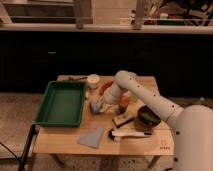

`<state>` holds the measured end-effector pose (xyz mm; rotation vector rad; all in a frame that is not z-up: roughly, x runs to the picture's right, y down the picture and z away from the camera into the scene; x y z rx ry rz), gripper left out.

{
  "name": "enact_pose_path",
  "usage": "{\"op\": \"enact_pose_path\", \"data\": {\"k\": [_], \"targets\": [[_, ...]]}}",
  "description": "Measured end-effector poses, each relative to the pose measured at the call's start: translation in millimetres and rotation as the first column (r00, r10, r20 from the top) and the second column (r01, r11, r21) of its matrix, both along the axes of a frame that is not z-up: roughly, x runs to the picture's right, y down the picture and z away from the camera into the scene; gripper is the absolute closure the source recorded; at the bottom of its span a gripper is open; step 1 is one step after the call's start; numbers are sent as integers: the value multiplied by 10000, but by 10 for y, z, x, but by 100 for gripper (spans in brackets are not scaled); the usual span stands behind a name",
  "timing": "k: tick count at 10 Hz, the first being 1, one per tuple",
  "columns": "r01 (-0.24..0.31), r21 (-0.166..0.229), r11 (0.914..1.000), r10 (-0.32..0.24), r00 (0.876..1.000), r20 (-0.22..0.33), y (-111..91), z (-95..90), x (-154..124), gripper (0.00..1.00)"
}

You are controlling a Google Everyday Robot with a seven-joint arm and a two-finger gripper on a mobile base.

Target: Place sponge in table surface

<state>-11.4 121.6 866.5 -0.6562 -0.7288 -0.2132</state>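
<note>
The sponge (93,106) is a small, pale blue block, roughly rectangular, with soft-looking edges. It sits at the tip of the pincer (99,107), near the middle of the wooden tabletop (65,141) and just right of the green tray (44,106). The pincer is partly open and does not grip the sponge. Only the left part of the sponge shows; the rest is covered by the pincer. Whether its underside touches the wood or hangs just above it cannot be told.

The white arm (145,97) reaches in from the lower right and bends down over the things at the back of the tabletop. It covers part of a reddish-orange bowl (105,87), of which only the left edge shows. Beside the arm's wrist stands a small orange item (123,104), too blurred to name more closely. Behind the sponge stands a white cup (93,80).

In front lies a grey-blue cloth (91,137), flat and roughly triangular, well apart from the sponge. To its right lies a white-handled brush (129,134). A dark bowl (150,124) with something green inside stands near the right edge, and a small tan-and-dark block (122,120) lies between it and the sponge. The robot's body cuts off the tabletop's right front corner. The room behind is dark, and little can be made out there.
</note>
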Motion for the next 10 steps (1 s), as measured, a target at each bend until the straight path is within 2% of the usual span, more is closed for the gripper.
{"op": "enact_pose_path", "data": {"k": [1,2,7,10], "targets": [[68,-20,10000,-68,10000,46,-2,-19,-17,22],[103,-20,9999,-103,9999,79,-6,-30,-33,20],[140,-25,9999,-140,9999,33,-31,-72,27,20],[-150,249,9996,160,9990,-413,-138,-54,196,20]]}}
